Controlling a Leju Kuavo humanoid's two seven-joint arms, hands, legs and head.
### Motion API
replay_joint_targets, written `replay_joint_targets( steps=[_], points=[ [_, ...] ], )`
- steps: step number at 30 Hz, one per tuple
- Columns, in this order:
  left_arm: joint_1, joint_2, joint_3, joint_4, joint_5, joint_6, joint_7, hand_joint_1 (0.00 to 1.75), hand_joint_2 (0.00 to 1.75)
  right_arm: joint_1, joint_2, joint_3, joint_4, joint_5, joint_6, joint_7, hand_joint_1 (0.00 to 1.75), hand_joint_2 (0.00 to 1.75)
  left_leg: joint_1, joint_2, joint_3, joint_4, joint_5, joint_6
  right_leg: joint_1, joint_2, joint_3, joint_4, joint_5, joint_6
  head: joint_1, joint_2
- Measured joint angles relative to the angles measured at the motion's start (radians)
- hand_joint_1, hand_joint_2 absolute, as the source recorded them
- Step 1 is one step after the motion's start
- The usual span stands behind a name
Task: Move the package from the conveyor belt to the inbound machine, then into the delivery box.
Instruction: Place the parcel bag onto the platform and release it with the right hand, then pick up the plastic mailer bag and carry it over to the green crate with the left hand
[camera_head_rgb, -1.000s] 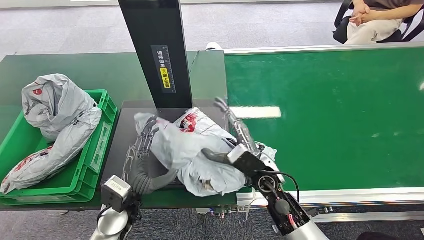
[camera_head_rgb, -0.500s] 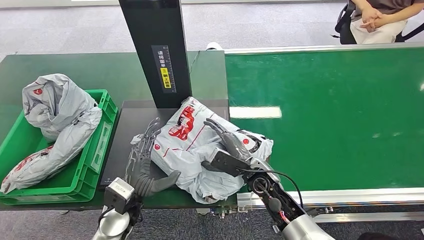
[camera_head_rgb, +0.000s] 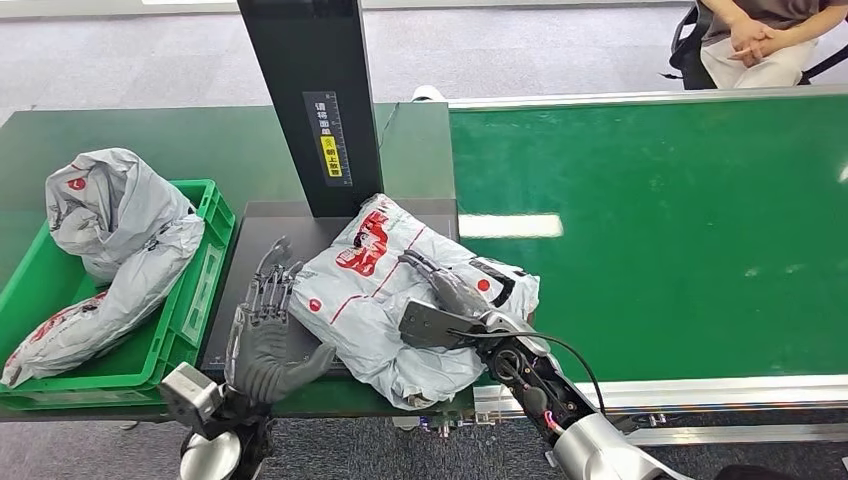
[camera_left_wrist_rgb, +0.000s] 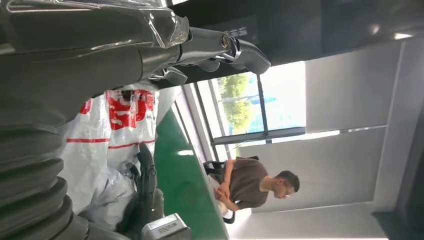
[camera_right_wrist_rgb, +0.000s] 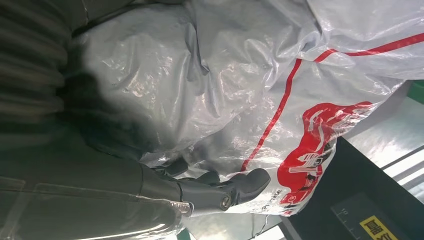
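Observation:
The grey-white package (camera_head_rgb: 380, 290) with red print lies face up on the inbound machine's black platform (camera_head_rgb: 245, 250), its right end hanging over toward the conveyor belt (camera_head_rgb: 650, 230). My right hand (camera_head_rgb: 445, 300) rests on top of the package with its fingers stretched out over the plastic, as the right wrist view shows: right hand (camera_right_wrist_rgb: 100, 190), package (camera_right_wrist_rgb: 240, 75). My left hand (camera_head_rgb: 262, 335) stands on the platform just left of the package, fingers spread and holding nothing. The left wrist view shows the left hand (camera_left_wrist_rgb: 75, 65) beside the package (camera_left_wrist_rgb: 120, 130).
A green delivery box (camera_head_rgb: 195, 290) at the left holds two grey packages (camera_head_rgb: 115, 230). The machine's black column (camera_head_rgb: 310, 100) rises behind the platform. A person (camera_head_rgb: 750, 40) sits beyond the belt's far right corner.
The package has been turned and laid flat on the platform with its red print up. My left hand has drawn out from under it to the left. My right hand has sunk onto it.

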Motion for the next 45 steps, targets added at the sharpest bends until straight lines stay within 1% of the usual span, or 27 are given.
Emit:
replay_joint_targets(
  steps=[2,5,9,12,16,19,21,22,24,27,31,34,37,40,44,45],
  points=[
    [-0.001,0.000,-0.012,-0.017,-0.081,0.023,0.026,0.00,1.75,0.000,0.001,-0.002,-0.001,0.001,0.005,0.000,0.00,1.75,0.000,0.000,0.000,0.000,0.000,0.000,0.000,0.000,0.000,0.000,0.000,0.000,0.000,0.000],
    [-0.027,0.000,-0.052,-0.009,-0.268,0.083,0.106,0.00,1.75,0.000,0.003,-0.004,0.000,0.007,0.006,0.000,0.00,1.75,0.000,0.000,0.000,0.000,0.000,0.000,0.000,0.000,0.000,0.000,0.000,0.000,0.000,0.000],
    [-0.080,0.007,-0.130,0.055,-0.531,0.135,0.223,0.00,1.75,0.002,0.004,-0.009,0.000,0.014,0.000,0.000,0.00,1.75,0.000,0.000,0.000,0.000,0.000,0.000,0.000,0.000,0.000,0.000,0.000,0.000,0.000,0.000],
    [-0.108,0.013,-0.187,0.120,-0.673,0.152,0.275,0.00,1.75,0.004,0.004,-0.016,0.000,0.018,-0.001,0.000,0.00,1.75,0.000,0.000,0.000,0.000,0.000,0.000,0.000,0.000,0.000,0.000,0.000,0.000,0.000,0.000],
    [-0.129,0.019,-0.233,0.176,-0.728,0.155,0.299,0.00,1.75,0.006,0.004,-0.020,0.000,0.022,-0.001,-0.001,0.00,1.75,0.000,0.000,0.000,0.000,0.000,0.000,0.000,0.000,0.000,0.000,0.000,0.000,0.000,0.000],
    [-0.150,0.022,-0.253,0.207,-0.792,0.162,0.348,0.00,1.75,0.009,0.005,-0.024,-0.001,0.026,-0.003,-0.002,0.00,1.75,0.000,0.000,0.000,0.000,0.000,0.000,0.000,0.000,0.000,0.000,0.000,0.000,0.000,0.000],
    [-0.163,0.023,-0.261,0.233,-0.833,0.167,0.380,0.00,1.75,0.016,0.007,-0.032,-0.006,0.018,-0.016,-0.019,0.00,1.75,0.000,0.000,0.000,0.000,0.000,0.000,0.000,0.000,0.000,0.000,0.000,0.000,0.000,0.000],
    [-0.166,0.023,-0.263,0.245,-0.848,0.167,0.392,0.00,1.75,0.025,0.008,-0.039,-0.014,0.006,-0.031,-0.044,0.00,1.75,0.000,0.000,0.000,0.000,0.000,0.000,0.000,0.000,0.000,0.000,0.000,0.000,0.000,0.000],
    [-0.169,0.023,-0.263,0.263,-0.867,0.165,0.405,0.00,1.75,0.052,0.009,-0.061,-0.052,-0.036,-0.074,-0.125,0.00,1.75,0.000,-0.001,-0.001,0.000,0.000,0.000,0.000,0.000,0.000,0.000,0.000,0.000,0.000,0.000],
    [-0.175,0.023,-0.260,0.290,-0.883,0.155,0.417,0.00,1.75,0.100,0.010,-0.108,-0.150,-0.110,-0.129,-0.232,0.00,1.75,0.000,-0.001,-0.001,0.000,0.000,0.000,0.000,0.000,-0.001,0.000,0.000,0.000,0.000,0.000],
    [-0.202,0.020,-0.260,0.347,-0.912,0.149,0.446,0.00,1.75,0.158,0.008,-0.151,-0.279,-0.191,-0.169,-0.289,0.00,1.75,0.000,0.000,-0.002,0.000,0.000,0.000,0.000,0.000,-0.002,0.000,0.000,0.000,0.000,0.000],
    [-0.221,0.017,-0.260,0.404,-0.948,0.150,0.484,0.00,1.75,0.189,0.005,-0.161,-0.368,-0.273,-0.215,-0.305,0.00,1.75,0.000,0.000,-0.002,0.000,0.000,0.000,0.000,0.000,-0.002,0.000,0.000,0.000,0.000,0.000],
    [-0.240,0.011,-0.261,0.455,-0.963,0.153,0.498,0.00,1.75,0.215,0.000,-0.161,-0.452,-0.333,-0.256,-0.308,0.00,1.75,0.000,0.000,-0.002,0.000,0.000,0.000,0.000,0.000,-0.002,0.000,0.000,0.000,0.000,0.000],
    [-0.254,0.006,-0.262,0.491,-0.965,0.152,0.498,0.00,1.75,0.230,-0.005,-0.160,-0.508,-0.351,-0.268,-0.308,0.00,1.75,0.000,0.000,-0.001,0.000,0.000,0.000,0.000,0.000,-0.001,0.000,0.000,0.000,0.000,0.000],
    [-0.269,0.000,-0.262,0.525,-0.970,0.150,0.498,0.00,1.75,0.236,-0.009,-0.159,-0.541,-0.361,-0.274,-0.308,0.00,1.75,0.000,0.000,0.000,0.000,0.000,0.000,0.000,0.000,0.001,0.000,0.000,0.000,0.000,0.000],
    [-0.272,-0.002,-0.262,0.533,-0.972,0.149,0.498,0.07,1.75,0.237,-0.010,-0.158,-0.546,-0.363,-0.275,-0.308,0.00,1.75,0.000,0.000,0.001,0.000,0.000,0.000,0.000,0.000,0.002,0.000,0.000,0.000,0.000,0.000]
  ],
)
